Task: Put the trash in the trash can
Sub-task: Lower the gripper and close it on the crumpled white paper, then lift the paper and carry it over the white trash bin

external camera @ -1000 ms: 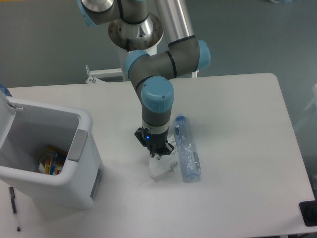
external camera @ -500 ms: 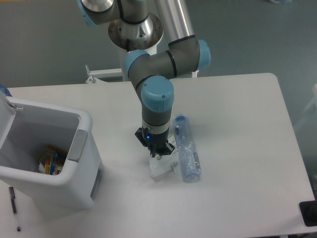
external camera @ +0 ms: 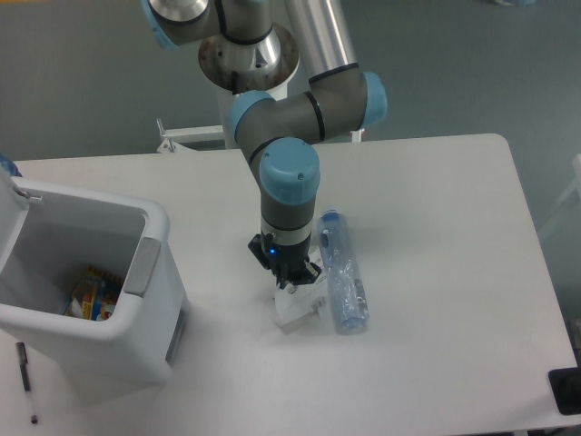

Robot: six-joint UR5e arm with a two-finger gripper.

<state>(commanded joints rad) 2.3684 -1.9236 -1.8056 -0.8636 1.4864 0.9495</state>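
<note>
A small flattened white carton [external camera: 300, 312] lies on the table just left of a crushed clear plastic bottle [external camera: 341, 272] with a bluish cap at its far end. My gripper [external camera: 293, 283] points straight down onto the carton's upper edge. Its dark fingers [external camera: 282, 278] stand close together around that edge, and the wrist above hides part of them. The bottle lies free, right beside the gripper. The trash can [external camera: 136, 341] is a white bin at the left with a grey side panel, and its lid is swung open.
A colourful yellow-red packet [external camera: 91, 295] lies inside the bin. A thin black pen [external camera: 26, 381] rests on the table in front of the bin. A dark object [external camera: 567, 391] sits at the table's near right corner.
The arm has not moved. The carton and the bottle lie where they were.
</note>
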